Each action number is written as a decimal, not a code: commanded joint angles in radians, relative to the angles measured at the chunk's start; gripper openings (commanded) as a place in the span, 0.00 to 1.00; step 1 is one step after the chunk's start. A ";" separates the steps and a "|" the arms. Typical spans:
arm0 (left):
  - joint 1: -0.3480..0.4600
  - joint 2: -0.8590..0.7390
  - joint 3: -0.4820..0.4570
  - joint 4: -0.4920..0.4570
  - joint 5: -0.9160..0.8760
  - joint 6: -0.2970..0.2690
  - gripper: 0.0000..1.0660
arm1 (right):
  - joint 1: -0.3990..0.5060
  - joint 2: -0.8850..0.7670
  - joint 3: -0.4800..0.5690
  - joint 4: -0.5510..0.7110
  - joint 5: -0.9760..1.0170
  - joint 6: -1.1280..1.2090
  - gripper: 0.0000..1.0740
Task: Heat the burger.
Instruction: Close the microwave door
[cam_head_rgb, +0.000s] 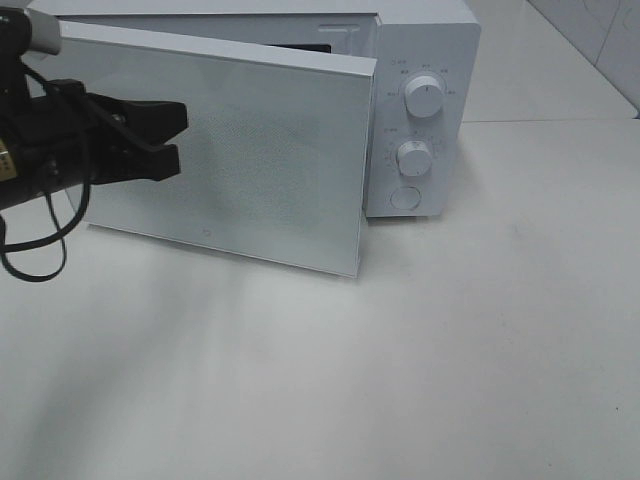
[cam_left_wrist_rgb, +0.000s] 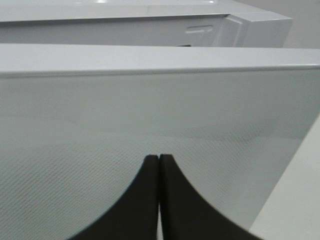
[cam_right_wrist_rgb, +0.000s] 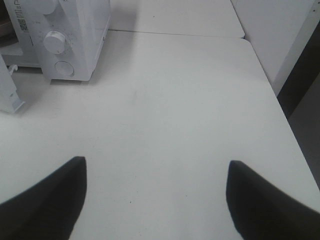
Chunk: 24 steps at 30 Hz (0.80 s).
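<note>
The microwave's door stood ajar, hinged on the side away from the knobs. It swung out over the table and screened almost the whole front opening. Only a narrow slit showed between the door's free edge and the microwave's control panel, too tight for a gripper to pass. The left gripper, fingers pressed together, sat just in front of the door's face, which blocked it squarely. In front of the microwave and out past its knob side the table lay bare, giving wide passage. The right gripper hung there, fingers spread, well apart from the microwave.
</note>
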 joint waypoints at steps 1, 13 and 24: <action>-0.035 0.025 -0.033 -0.030 -0.001 0.004 0.00 | -0.003 -0.026 0.003 0.004 -0.013 -0.006 0.68; -0.172 0.179 -0.186 -0.334 0.003 0.162 0.00 | -0.003 -0.026 0.003 0.003 -0.013 -0.006 0.68; -0.195 0.291 -0.317 -0.443 0.006 0.199 0.00 | -0.003 -0.026 0.003 0.003 -0.013 -0.006 0.68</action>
